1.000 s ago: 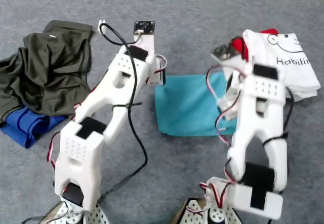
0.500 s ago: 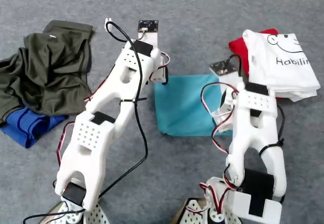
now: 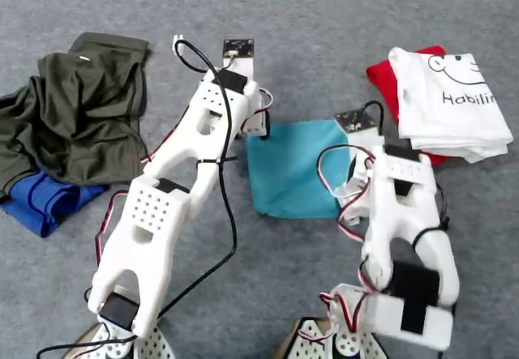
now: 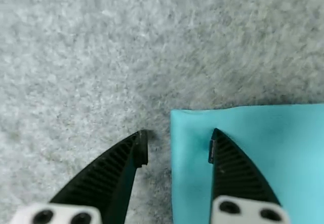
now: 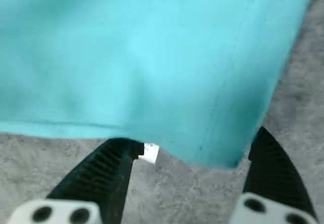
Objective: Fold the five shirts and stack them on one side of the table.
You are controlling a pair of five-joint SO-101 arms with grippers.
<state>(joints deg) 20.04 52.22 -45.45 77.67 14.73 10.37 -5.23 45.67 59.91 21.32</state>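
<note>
While both arms lean out over the grey table [image 3: 324,43], far left: an olive shirt [image 3: 73,116] lies crumpled in a heap; a blue shirt [image 3: 40,201] pokes out from under its near edge
Left gripper [image 4: 177,145]: at the far left corner of the teal shirt; jaws spread, one over bare table, the other over the cloth, the shirt's left edge running between them; whether they touch the cloth cannot be told
Teal shirt [image 3: 296,168]: folded to a flat rectangle at mid-table, between the two arms
Right gripper [image 5: 195,145]: at the teal shirt's right side; jaws spread wide, a corner of the cloth between them; a small white tag [image 5: 150,153] sits just beside one jaw tip
Far right: a white shirt [image 3: 450,104] lies folded on top of a red shirt [image 3: 379,75]; the pair sits well apart from the heap, near the teal shirt's far right corner
</note>
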